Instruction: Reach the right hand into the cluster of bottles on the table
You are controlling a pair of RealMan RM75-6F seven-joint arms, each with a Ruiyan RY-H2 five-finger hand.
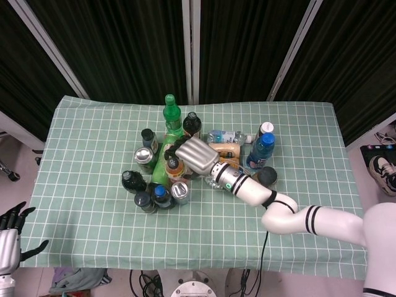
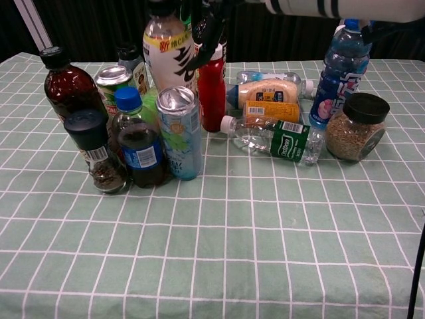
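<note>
The cluster of bottles and cans stands at the table's middle. My right hand (image 1: 195, 156) is among them, its fingers curled around a white-labelled drink bottle (image 2: 167, 50) with a black cap (image 1: 174, 166). In the chest view its dark fingertips (image 2: 207, 32) show between that bottle and a red bottle (image 2: 211, 90). It holds the white-labelled bottle, raised. A silver can (image 2: 179, 133), a blue-capped cola bottle (image 2: 139, 143) and a pepper grinder (image 2: 96, 149) stand in front. A tall green bottle (image 1: 171, 116) stands behind. My left hand (image 1: 9, 241) hangs open off the table's near left corner.
To the right of the hand lie a clear bottle with a green label (image 2: 279, 138), a mayonnaise bottle (image 2: 269, 90) and an orange packet (image 2: 271, 111). A blue water bottle (image 2: 342, 63) and a seed jar (image 2: 355, 126) stand further right. A green checked cloth (image 1: 93, 185) covers the table.
</note>
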